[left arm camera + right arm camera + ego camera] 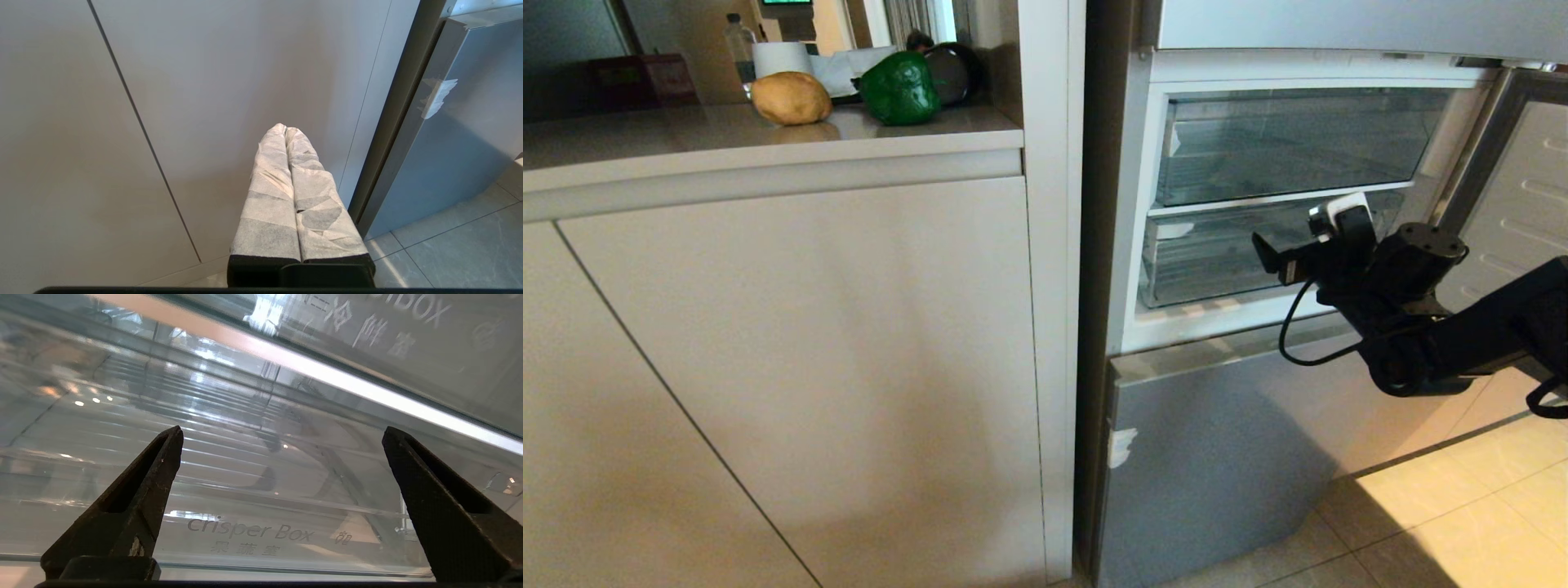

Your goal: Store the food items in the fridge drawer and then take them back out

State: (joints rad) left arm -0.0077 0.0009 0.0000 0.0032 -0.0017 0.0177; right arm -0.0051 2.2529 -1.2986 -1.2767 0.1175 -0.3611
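Observation:
A tan potato [791, 97] and a glossy green bell pepper [900, 88] lie on the beige countertop [686, 135] at upper left. The fridge compartment is open, with two see-through drawers inside, both pushed in. My right gripper [282, 433] stands open, empty, right in front of the lower fridge drawer [1209, 265], whose clear front [249, 533] reads "crisper Box". In the head view the right arm [1405, 302] reaches in from the right. My left gripper [285, 130], wrapped in white tape, is shut on nothing, low before a cabinet door.
The upper clear drawer [1290, 143] sits above the lower one. The open fridge door [1531, 196] stands at right. A white paper roll [783, 57], a bottle [739, 41] and a dark kettle [956, 69] stand behind the food. Beige cabinet doors [809, 367] and the silver-blue panel [1217, 457] lie below.

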